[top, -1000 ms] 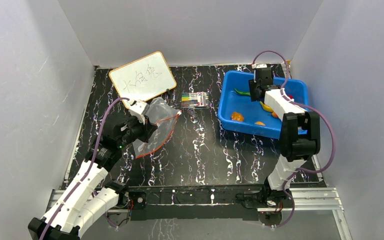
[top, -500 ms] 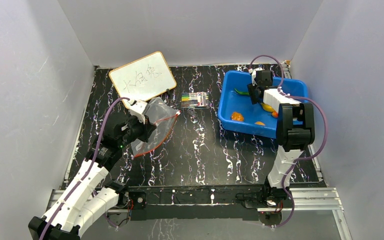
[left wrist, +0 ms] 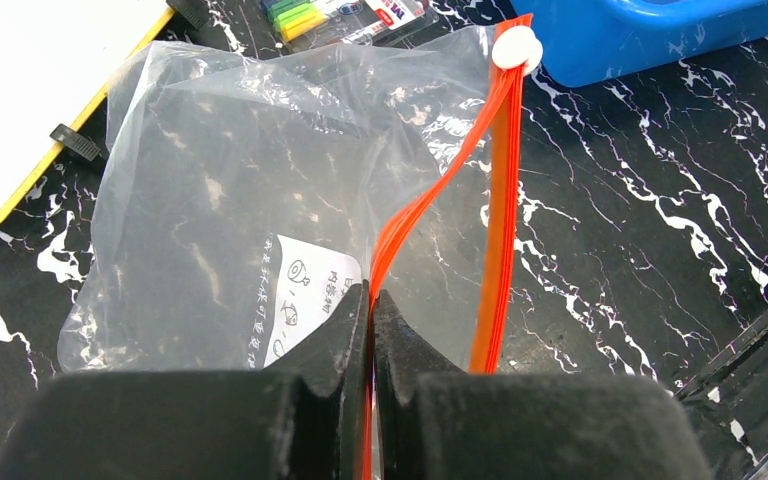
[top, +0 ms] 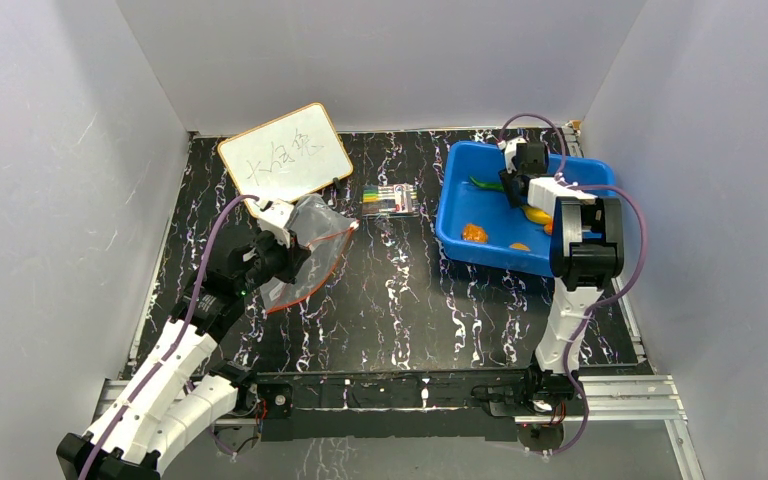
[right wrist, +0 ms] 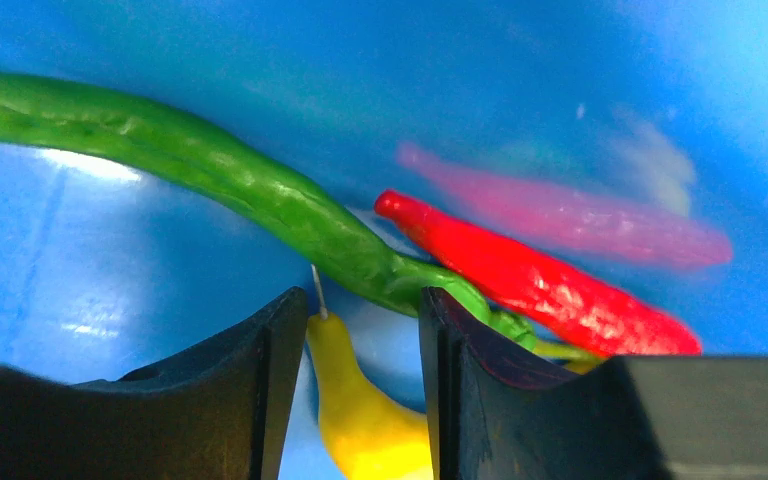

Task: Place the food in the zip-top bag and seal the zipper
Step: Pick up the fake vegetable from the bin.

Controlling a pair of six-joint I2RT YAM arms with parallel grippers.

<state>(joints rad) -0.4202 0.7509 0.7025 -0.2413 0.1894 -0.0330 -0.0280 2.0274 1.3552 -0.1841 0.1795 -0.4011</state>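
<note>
My right gripper [right wrist: 362, 300] hung nose-down inside the blue plastic tub [right wrist: 110, 290], its jaws spread, with the narrow end of the yellow plastic toy banana [right wrist: 360, 420] sitting in the gap between them; I judged it not yet clamped. The banana's long axis ran back from the fingertips toward the wrist, so the jaws would close across its narrow width, which suited the pickup. Just beyond the tips lay the long green plastic toy pepper [right wrist: 210, 175], slanting across the wrist view with its body right at the banana's tip. The red plastic toy chili [right wrist: 550, 290] lay just to the right of that, and a careless squeeze could have caught the pepper's stem as well. From above, an orange toy fruit [top: 474, 233] sat toward the tub's near-left corner. Well apart to the left, past the pack of coloured markers [top: 392, 198], my left gripper [left wrist: 370, 300] was pressed together on one lip of the clear floppy zip-top bag [left wrist: 210, 190]. It pinched the orange-red zipper strip [left wrist: 497, 200], so that the two strips parted and met again at the white slider [left wrist: 516, 47]. The bag lay on the black marbled table [top: 410, 300] with its mouth toward the tub side. The right arm was plainly the nearer to the food, so I reckoned the carry would run leftward to that held-open mouth.
</note>
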